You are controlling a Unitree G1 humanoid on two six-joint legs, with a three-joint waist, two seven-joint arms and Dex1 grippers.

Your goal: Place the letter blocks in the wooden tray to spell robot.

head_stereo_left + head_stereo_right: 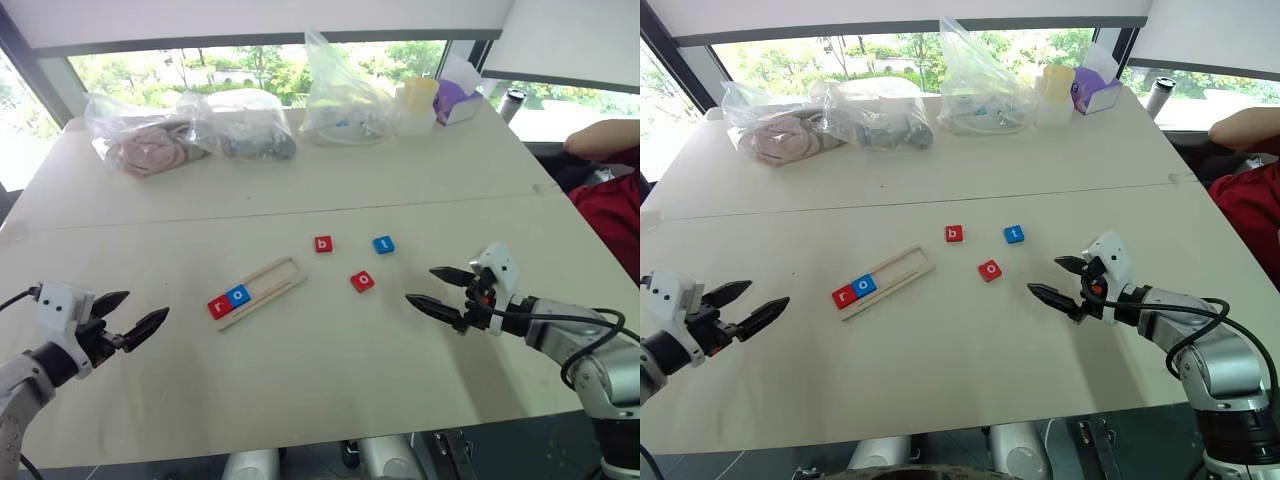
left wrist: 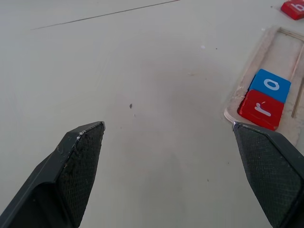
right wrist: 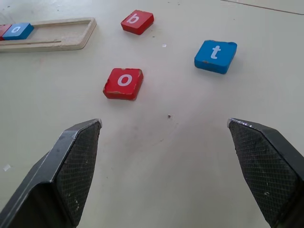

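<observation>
The left gripper (image 1: 128, 312) was held spread wide and empty above the bare table (image 1: 300, 370). To its right lay the wooden tray (image 1: 262, 290), slanted, with a red r block (image 1: 218, 306) and a blue o block (image 1: 239, 294) seated at its near end. Three blocks lay loose beyond: a red b (image 1: 323, 243), a red o (image 1: 362, 281) and a blue t (image 1: 384, 244). Nothing was seen between them and the right gripper (image 1: 437, 287), likewise spread and empty. Plastic bags (image 1: 190, 135) were lined along the far edge.

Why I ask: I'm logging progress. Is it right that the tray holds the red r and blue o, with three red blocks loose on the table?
Not quite. The right wrist view shows the loose blocks as red b, red o and blue t: two red, one blue. The wooden tray does hold red r and blue o.
</observation>
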